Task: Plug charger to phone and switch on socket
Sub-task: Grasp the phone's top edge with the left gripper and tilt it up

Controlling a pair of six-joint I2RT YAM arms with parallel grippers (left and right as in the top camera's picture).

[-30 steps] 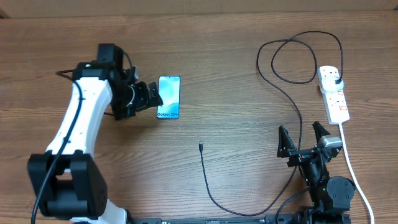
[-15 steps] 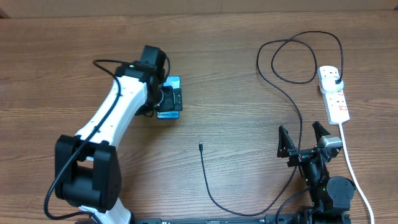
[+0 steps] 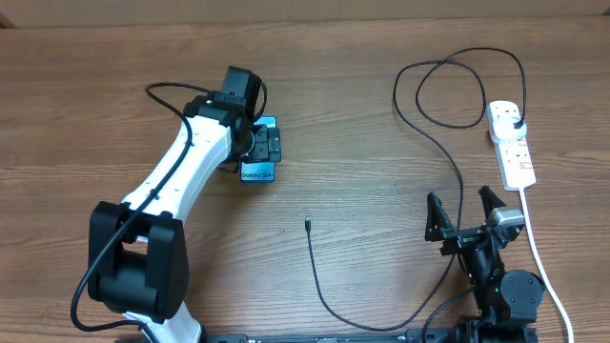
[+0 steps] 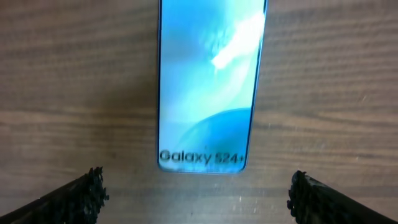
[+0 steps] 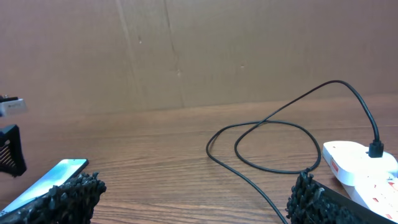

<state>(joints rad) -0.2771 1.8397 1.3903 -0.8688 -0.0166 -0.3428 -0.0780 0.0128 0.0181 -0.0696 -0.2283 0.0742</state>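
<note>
1. Plainly, the left tool (image 4: 196,186) hovers above the phone (image 3: 257,173) with its jaws spread fully and nothing in them. The wrist view shows its fingertips either side of the end printed "Galaxy S24+", both clear of the frame.
2. The phone lies flat and screen up on the desk (image 3: 381,95). It is well apart from the connector tip (image 3: 308,225) of the charger (image 3: 312,250), which rests loose nearer the robot.
3. To do this step well, I judge the tool should come down square to the phone, fingers beside the long edges, and close gently, since slim glass can skate on wood.
4. Grip away from the printed end, where the port probably sits, so the connector can reach it.
5. The right tool (image 3: 464,214) is likewise wide open and empty. It is parked near the power strip (image 3: 519,162), where the charger's plug (image 3: 516,124) already sits in an outlet. I cannot read the switch.
</note>
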